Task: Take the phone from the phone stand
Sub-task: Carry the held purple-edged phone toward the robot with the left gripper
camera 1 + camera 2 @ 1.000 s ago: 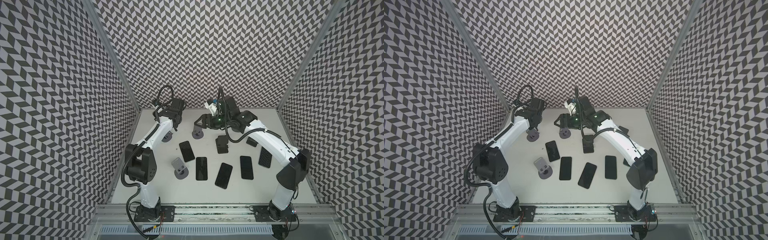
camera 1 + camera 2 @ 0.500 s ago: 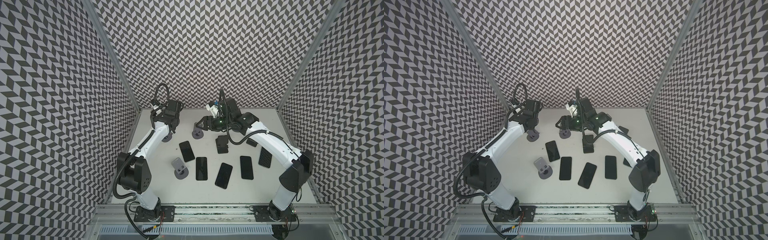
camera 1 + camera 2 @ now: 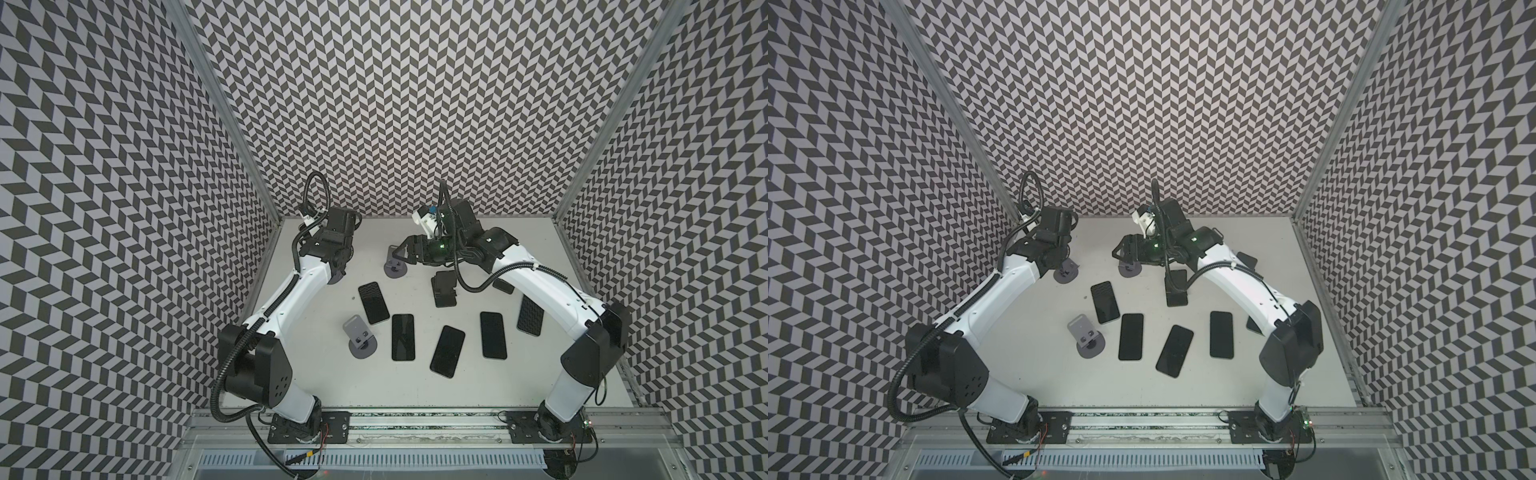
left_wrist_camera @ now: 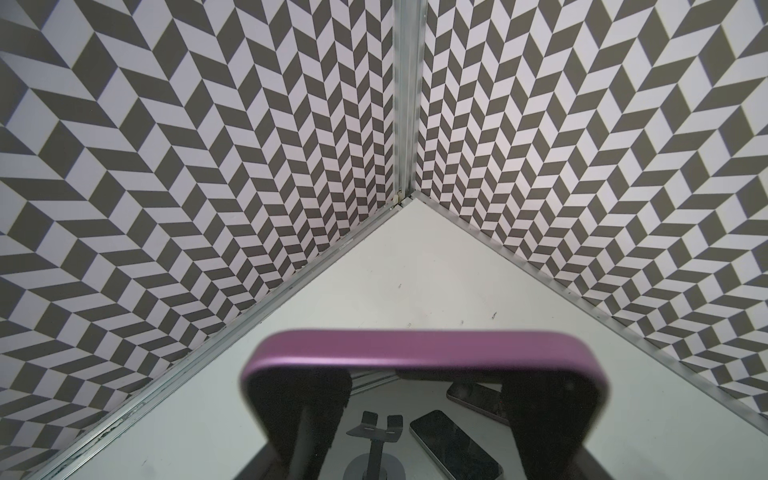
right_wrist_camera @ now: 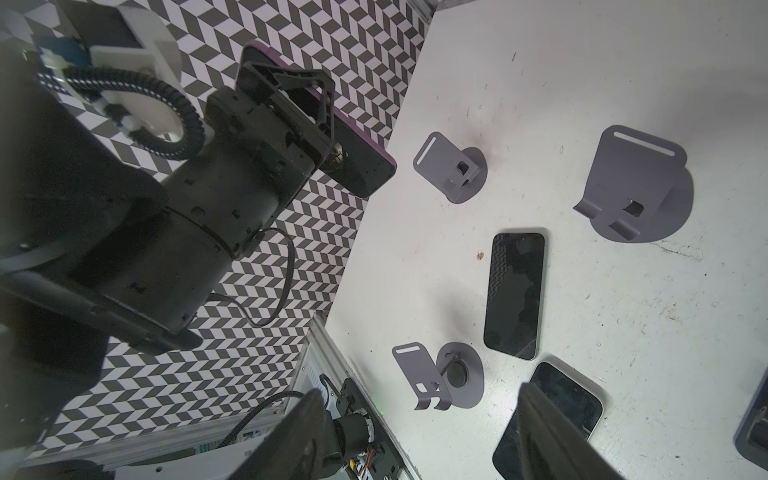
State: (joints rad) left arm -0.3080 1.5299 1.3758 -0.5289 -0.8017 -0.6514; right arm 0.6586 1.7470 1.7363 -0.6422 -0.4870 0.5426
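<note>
Left wrist view: purple phone (image 4: 415,351) fills the lower frame edge-on, pinched across its width by your left claw (image 5: 291,99), which is clamped tight on it. Right wrist view shows that phone in the air, tilted, by the back-left wall corner and clear of the empty grey stand (image 5: 451,170) near it. Removal looks done; you're probably holding it high so it can't catch the stand's lip. Right claw (image 3: 400,251) hangs partly open with nothing in it, close to a second stand (image 3: 395,268), also empty, likely just parked clear of the left arm's work. Other phones (image 3: 403,343) lie flat mid-worktop (image 3: 540,374); pick a free gap there for set-down.
</note>
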